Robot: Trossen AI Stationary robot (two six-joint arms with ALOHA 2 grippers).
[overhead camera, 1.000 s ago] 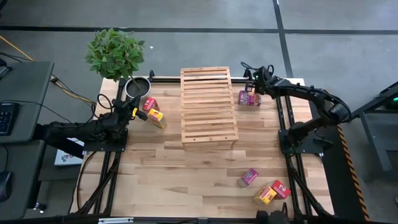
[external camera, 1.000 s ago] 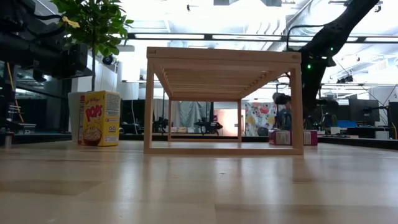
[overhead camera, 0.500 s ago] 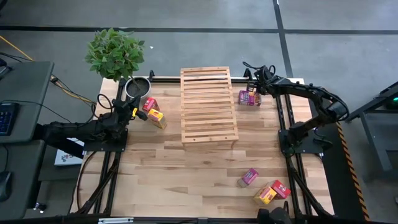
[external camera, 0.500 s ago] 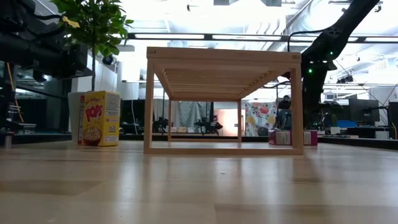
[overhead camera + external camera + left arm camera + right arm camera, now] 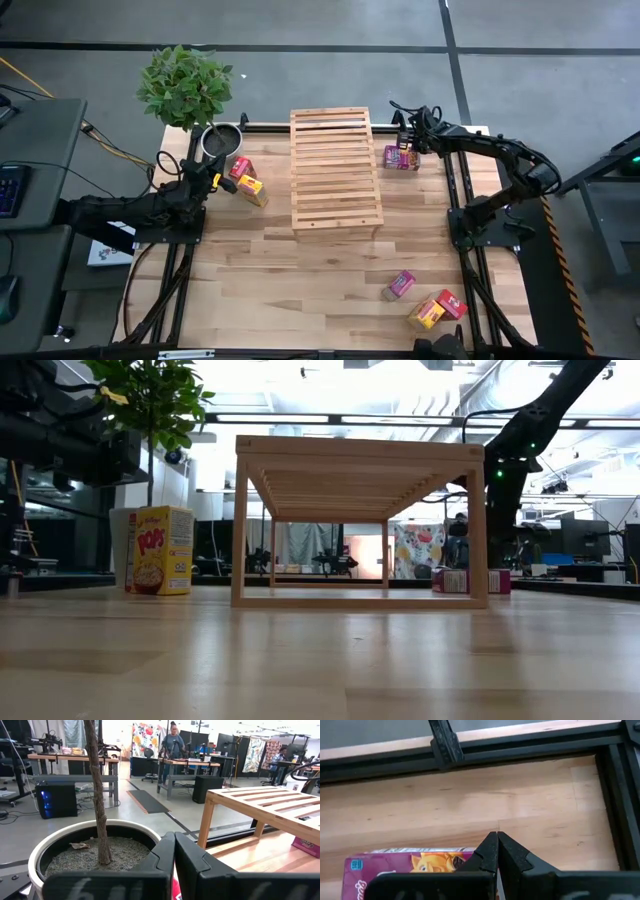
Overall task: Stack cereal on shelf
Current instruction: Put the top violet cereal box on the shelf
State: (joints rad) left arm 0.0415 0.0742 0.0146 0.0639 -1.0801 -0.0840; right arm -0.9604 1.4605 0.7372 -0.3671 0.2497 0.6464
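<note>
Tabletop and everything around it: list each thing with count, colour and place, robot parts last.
Shelf: one, light wood slats, centre rear of the table, nothing on it.
Pink cereal boxes: two; one right of the shelf near the rear edge, one front right.
Yellow cereal boxes: two; one left of the shelf, one front right.
Red cereal boxes: two; one beside the pot, one front right against the yellow box.
Potted plant: one, green leaves, pale pot, rear left corner.
Table: one, butcher-block wood.
People: at least two, far back in the room.
Left gripper: shut, empty, near the pot.
Right gripper: shut, empty, above the rear pink box.
</note>
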